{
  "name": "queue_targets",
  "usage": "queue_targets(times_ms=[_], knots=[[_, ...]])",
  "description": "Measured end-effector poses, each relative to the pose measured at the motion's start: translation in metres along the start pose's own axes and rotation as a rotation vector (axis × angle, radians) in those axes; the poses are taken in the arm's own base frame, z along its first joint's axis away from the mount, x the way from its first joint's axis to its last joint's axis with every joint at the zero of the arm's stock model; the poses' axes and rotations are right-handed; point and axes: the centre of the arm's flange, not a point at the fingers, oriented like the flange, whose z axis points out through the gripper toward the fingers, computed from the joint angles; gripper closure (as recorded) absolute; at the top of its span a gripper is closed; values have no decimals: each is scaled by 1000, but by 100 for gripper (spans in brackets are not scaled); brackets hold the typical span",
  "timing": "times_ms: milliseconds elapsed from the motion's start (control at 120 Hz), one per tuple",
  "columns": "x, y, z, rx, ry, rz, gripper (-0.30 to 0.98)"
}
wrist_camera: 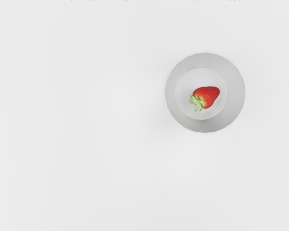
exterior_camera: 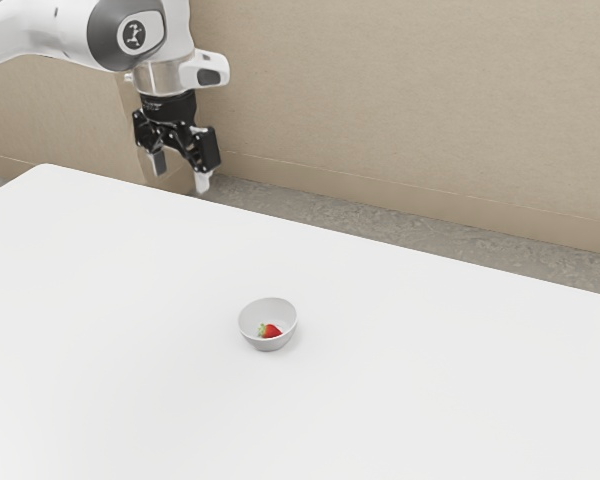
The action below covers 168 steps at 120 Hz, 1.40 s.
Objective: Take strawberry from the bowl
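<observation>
**Strawberry being cradled below wide-spread gripper**

Exterior view: the gripper is being backed by a beige wall; below, a white table is being bounded by a straight edge, open surface being left around the bowl. Wrist view: the strawberry is being ringed by the bowl.

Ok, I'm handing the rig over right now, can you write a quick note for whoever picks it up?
Gripper: open, holding nothing, raised and clear of the bowl, at the exterior view's upper left.
Strawberry: on its side on the floor of the bowl, leafy cap attached.
Bowl: light gray, upright on the white table.
Done: no part of the pick; the strawberry is not yet out.
Left: move over the bowl, lower, close on the strawberry, lift it out past the rim. The task names no drop spot.
</observation>
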Motion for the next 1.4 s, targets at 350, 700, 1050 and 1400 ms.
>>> queue_targets(times_ms=[350, 700, 1050, 1400], knots=[[3, 5, 3, 3, 4, 11, 0], [7, 31, 91, -30, 18, 394, 0], [24, 72, 161, -30, 19, 847, 0], [47, 80, 229, -57, 15, 1057, 0]])
